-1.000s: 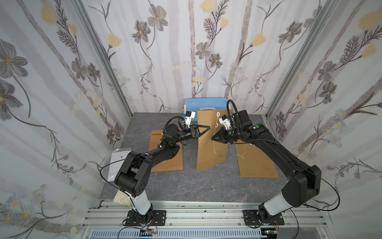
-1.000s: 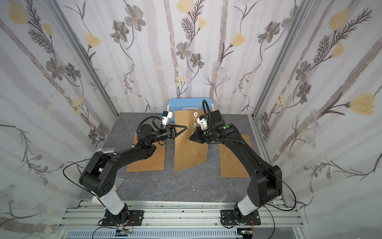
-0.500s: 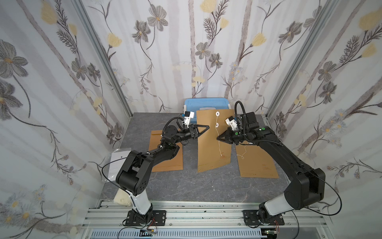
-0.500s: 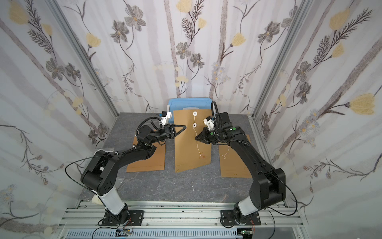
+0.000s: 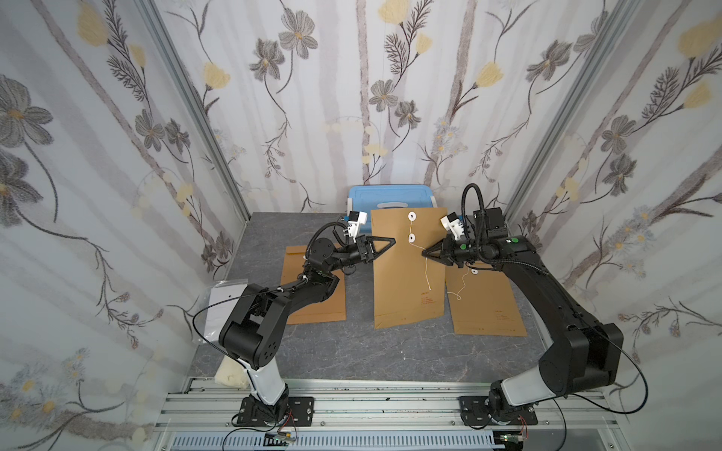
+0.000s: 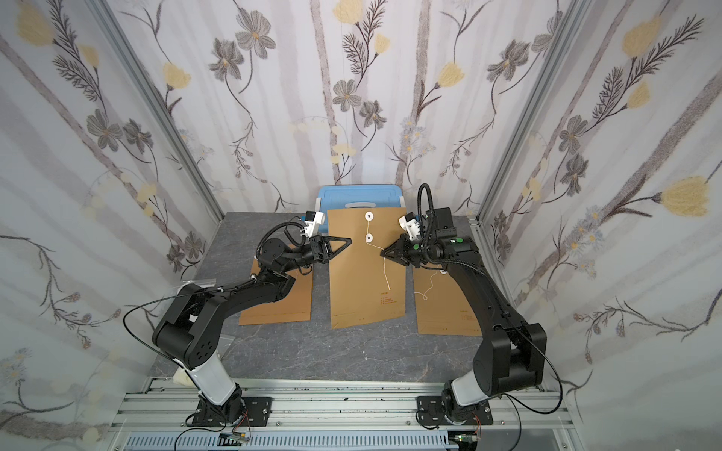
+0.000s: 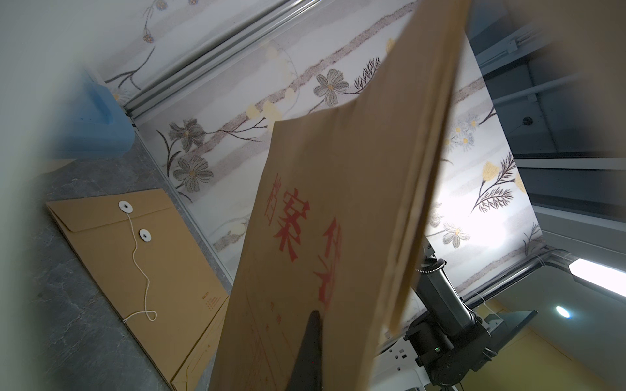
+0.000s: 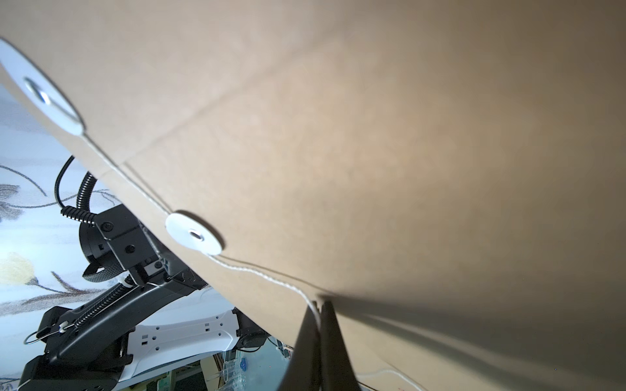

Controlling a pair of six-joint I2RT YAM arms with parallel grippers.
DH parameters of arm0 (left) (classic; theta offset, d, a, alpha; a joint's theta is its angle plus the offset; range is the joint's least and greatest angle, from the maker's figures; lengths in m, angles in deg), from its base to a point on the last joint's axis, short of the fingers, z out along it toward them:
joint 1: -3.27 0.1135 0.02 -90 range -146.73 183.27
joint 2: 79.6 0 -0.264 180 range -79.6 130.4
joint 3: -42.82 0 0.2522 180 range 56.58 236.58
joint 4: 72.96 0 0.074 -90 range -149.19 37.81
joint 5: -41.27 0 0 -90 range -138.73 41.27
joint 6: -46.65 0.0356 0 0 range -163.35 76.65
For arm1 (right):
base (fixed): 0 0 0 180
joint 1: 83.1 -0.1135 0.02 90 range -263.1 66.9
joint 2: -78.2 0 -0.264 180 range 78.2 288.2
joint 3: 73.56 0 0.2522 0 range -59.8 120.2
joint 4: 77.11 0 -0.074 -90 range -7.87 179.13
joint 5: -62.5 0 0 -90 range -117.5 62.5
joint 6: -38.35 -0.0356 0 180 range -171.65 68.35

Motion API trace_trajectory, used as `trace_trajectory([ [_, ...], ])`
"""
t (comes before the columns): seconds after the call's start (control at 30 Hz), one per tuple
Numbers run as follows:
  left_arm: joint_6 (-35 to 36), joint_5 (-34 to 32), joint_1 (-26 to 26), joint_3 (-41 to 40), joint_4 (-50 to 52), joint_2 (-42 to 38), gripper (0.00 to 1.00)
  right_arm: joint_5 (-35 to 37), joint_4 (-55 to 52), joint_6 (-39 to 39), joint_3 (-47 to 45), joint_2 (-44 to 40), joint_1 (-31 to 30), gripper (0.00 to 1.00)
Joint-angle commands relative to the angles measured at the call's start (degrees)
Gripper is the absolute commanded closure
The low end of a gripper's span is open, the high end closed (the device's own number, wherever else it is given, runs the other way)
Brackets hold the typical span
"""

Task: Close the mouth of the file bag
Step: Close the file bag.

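Note:
The brown file bag (image 5: 406, 289) (image 6: 363, 285) stands tilted up off the grey table in the middle, its two white buttons (image 5: 411, 237) facing up. My left gripper (image 5: 392, 241) (image 6: 349, 239) is shut on the bag's left edge; in the left wrist view one dark finger (image 7: 311, 338) lies against the file bag (image 7: 321, 220) and its red print. My right gripper (image 5: 424, 253) (image 6: 382, 253) (image 8: 318, 304) is shut on the white string (image 8: 264, 274), just beyond the lower button (image 8: 194, 233). The string's loose end (image 5: 426, 273) hangs down the bag.
Two more brown file bags lie flat, one on the left (image 5: 312, 293) under my left arm and one on the right (image 5: 484, 308) (image 7: 145, 257) with a loose string. A blue box (image 5: 390, 197) stands at the back wall. A clear sleeve (image 5: 222, 300) lies at the table's left edge.
My right gripper has moved to the right, away from the buttons, drawing the string out sideways. The left gripper has hardly moved, but the bag's right side has swung out to the right.

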Motion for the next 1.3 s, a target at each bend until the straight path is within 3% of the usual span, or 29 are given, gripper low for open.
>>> trace_trajectory([
  [0.0,-1.7,1.0,0.0,-0.2,-4.0,-0.1,1.00,-1.6,0.7,1.9,0.6,0.0,0.7,1.00],
  [0.23,-1.9,1.3,0.0,-0.8,-4.4,-0.1,1.00,-4.6,-0.3,1.7,2.4,0.2,4.2,1.00],
  [0.5,-2.4,1.9,0.1,-0.8,-4.3,0.0,1.00,-3.0,-7.6,4.9,9.1,1.2,6.1,1.00],
  [0.93,1.8,3.8,-1.7,-0.6,0.8,-0.6,1.00,-3.0,-12.3,3.9,17.6,3.6,5.4,1.00],
  [1.27,3.0,5.2,-3.0,1.2,3.0,-0.2,1.00,3.1,-18.9,6.1,24.8,6.4,1.3,1.00],
])
